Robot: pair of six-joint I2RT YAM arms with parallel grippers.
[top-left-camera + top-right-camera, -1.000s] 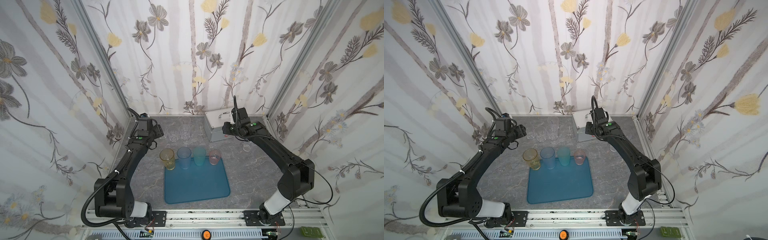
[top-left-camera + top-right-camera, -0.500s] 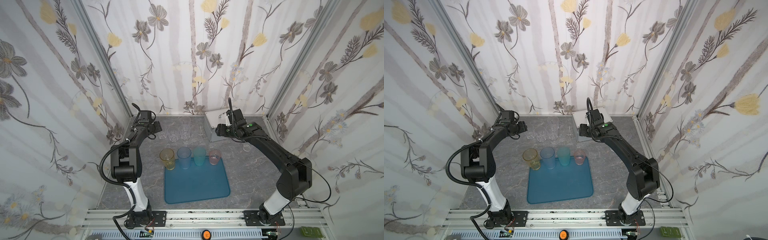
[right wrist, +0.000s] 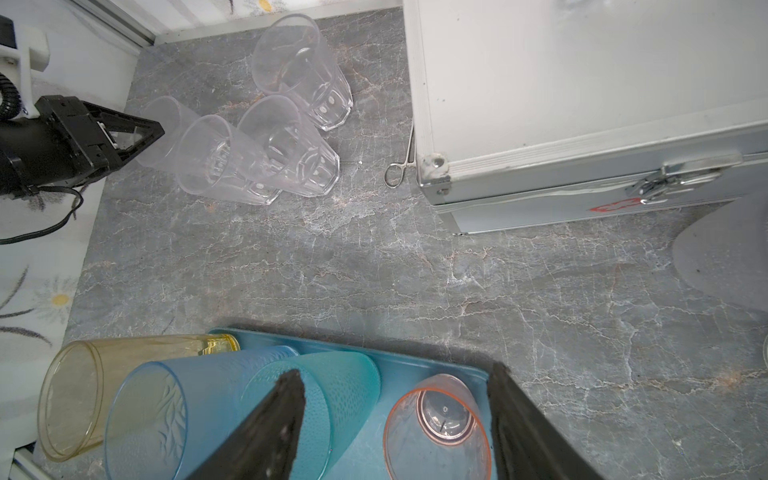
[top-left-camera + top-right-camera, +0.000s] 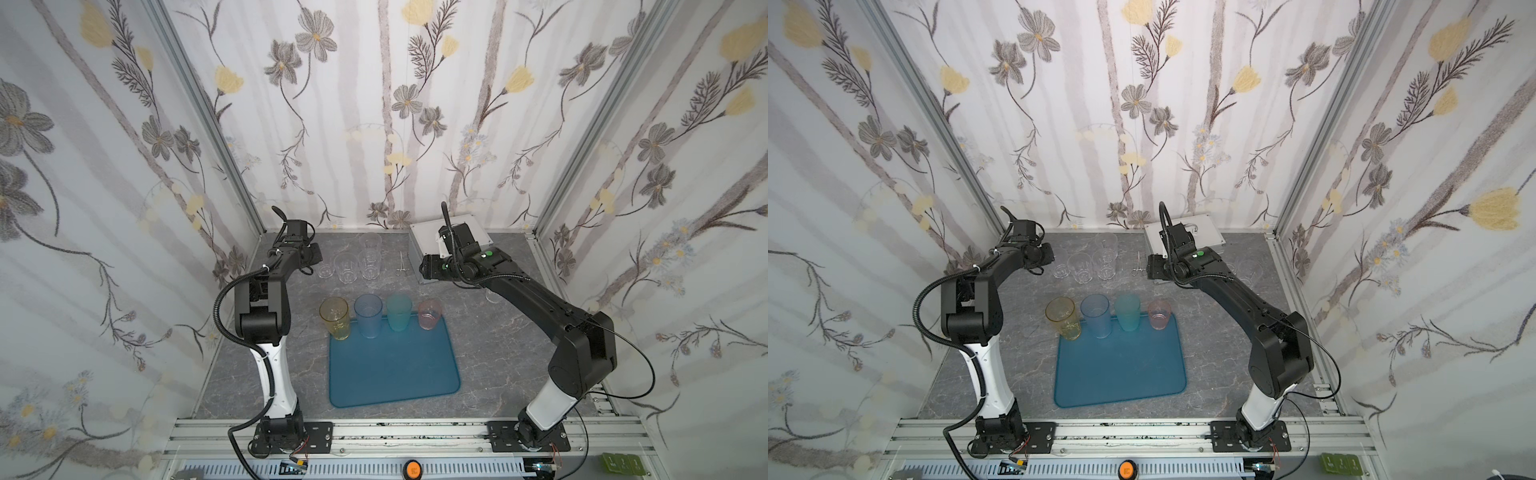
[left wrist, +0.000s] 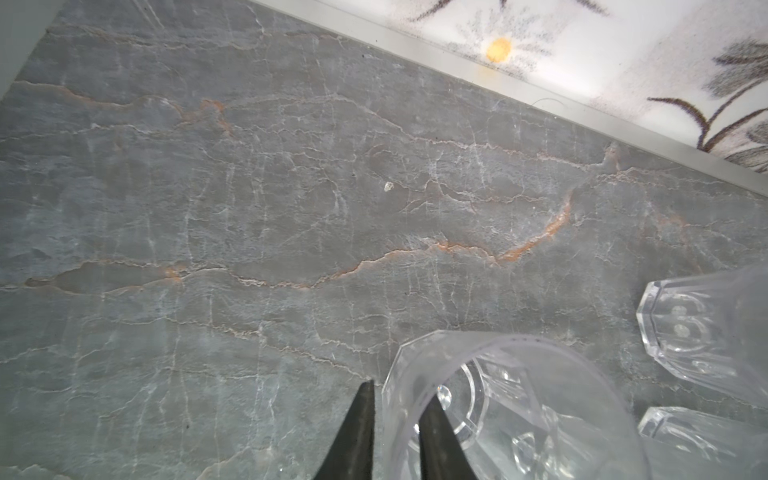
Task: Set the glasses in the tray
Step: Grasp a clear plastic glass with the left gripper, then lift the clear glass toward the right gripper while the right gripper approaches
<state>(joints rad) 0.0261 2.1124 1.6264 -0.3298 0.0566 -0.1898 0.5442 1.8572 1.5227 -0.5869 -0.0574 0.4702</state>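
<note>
The left claw (image 5: 399,392) is pinched narrow on the wall of a clear glass (image 5: 519,419), one finger inside the rim and one outside, beside other clear glasses (image 4: 370,262) at the worktop's (image 4: 490,332) far left. The right claw (image 3: 395,372) gapes wide, holding nothing. The yellow glass (image 4: 334,318), blue glass (image 4: 368,314), teal glass (image 4: 399,311) and pink glass (image 4: 430,313) stand along the tray's (image 4: 395,374) far edge.
</note>
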